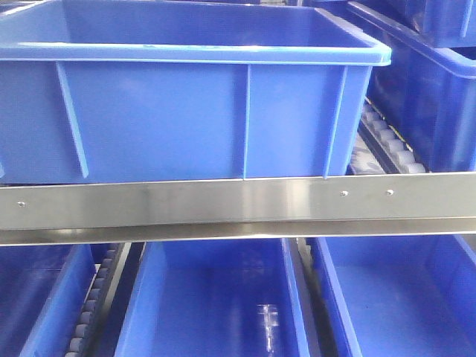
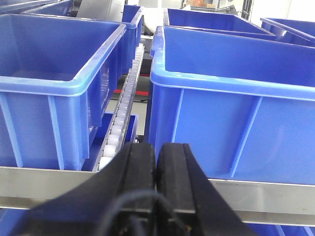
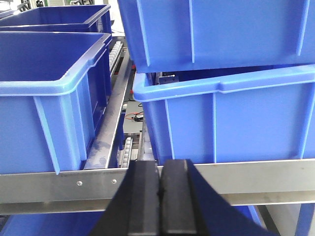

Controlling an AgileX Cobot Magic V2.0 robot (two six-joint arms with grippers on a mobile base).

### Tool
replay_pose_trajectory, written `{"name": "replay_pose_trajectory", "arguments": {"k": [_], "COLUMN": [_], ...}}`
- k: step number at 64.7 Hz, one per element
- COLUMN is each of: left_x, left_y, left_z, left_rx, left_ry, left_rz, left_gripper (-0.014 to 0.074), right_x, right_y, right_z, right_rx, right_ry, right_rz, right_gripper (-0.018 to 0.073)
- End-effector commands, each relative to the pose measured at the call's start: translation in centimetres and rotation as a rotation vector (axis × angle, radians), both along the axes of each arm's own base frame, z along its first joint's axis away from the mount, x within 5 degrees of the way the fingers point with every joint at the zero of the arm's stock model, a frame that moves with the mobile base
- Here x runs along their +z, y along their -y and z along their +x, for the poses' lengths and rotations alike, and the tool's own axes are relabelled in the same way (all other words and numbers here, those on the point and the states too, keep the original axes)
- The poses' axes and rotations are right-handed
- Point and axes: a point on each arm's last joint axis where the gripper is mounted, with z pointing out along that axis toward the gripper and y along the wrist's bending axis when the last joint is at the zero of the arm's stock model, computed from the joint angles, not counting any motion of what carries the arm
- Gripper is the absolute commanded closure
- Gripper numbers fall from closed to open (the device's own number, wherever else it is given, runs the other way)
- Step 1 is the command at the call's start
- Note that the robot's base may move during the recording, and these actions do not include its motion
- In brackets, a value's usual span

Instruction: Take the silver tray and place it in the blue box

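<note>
The silver tray is not in any view. A large wide blue box (image 1: 163, 111) with a thick rim and vertical ribs stands on the upper shelf straight ahead, its inside hidden from here. It seems to be the crate on the right of the left wrist view (image 2: 231, 123) and on the left of the right wrist view (image 3: 49, 98). My left gripper (image 2: 156, 147) is shut and empty, in front of the shelf rail. My right gripper (image 3: 160, 164) is also shut and empty, in front of the rail.
A steel shelf rail (image 1: 238, 204) runs across the front. Roller tracks (image 2: 120, 118) lie between the crates. Narrower blue bins (image 1: 216, 297) sit on the lower level. Two stacked blue crates (image 3: 221, 29) stand to the right. A grey indistinct shape (image 2: 98, 10) shows far back.
</note>
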Motion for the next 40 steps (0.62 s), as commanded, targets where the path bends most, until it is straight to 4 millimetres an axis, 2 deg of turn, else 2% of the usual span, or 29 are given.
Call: {"name": "replay_pose_trajectory", "arguments": {"k": [1, 40], "left_x": [0.32, 0.32], "left_y": [0.02, 0.02], "left_z": [-0.18, -0.18], "left_rx": [-0.006, -0.006], "left_ry": [0.092, 0.092], "left_rz": [-0.016, -0.016], "left_gripper": [0.0602, 0.0603], "right_x": [1.45, 1.45], "right_y": [-0.02, -0.02], "right_z": [-0.38, -0.38], "right_rx": [-0.001, -0.001], "right_ry": [0.12, 0.12], "right_rz": [-0.013, -0.013], "right_gripper": [0.051, 0.051]}}
